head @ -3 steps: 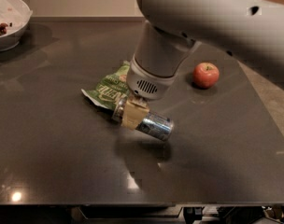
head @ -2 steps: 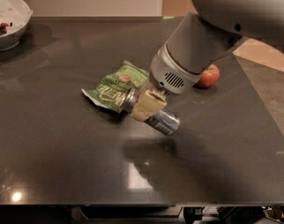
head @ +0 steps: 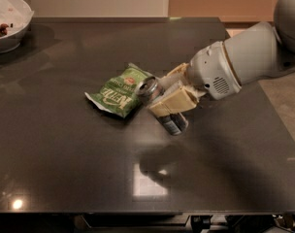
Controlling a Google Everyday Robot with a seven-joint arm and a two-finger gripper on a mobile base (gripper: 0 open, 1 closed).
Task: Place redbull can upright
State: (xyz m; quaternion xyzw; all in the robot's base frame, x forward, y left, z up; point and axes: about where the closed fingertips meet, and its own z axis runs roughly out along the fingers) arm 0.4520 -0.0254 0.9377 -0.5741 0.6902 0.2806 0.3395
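Observation:
The redbull can (head: 172, 124) is held tilted above the dark table, its silver top (head: 148, 88) pointing up-left and its dark blue bottom down-right. My gripper (head: 168, 97) is shut on the can around its middle, with cream-coloured fingers (head: 174, 102) on both sides. The can hangs clear of the table; its shadow falls on the surface below. The can's top end is close to the right edge of the green chip bag (head: 119, 91).
The green crinkled chip bag lies flat left of the can. A white bowl (head: 11, 33) with dark bits stands at the far left corner. My grey arm (head: 244, 59) reaches in from the right. The table's right edge (head: 278, 115) borders a lighter floor.
The arm has swung to the right and lifted the can off the table. The can has tilted more upright. The red apple seen earlier is now hidden behind the arm.

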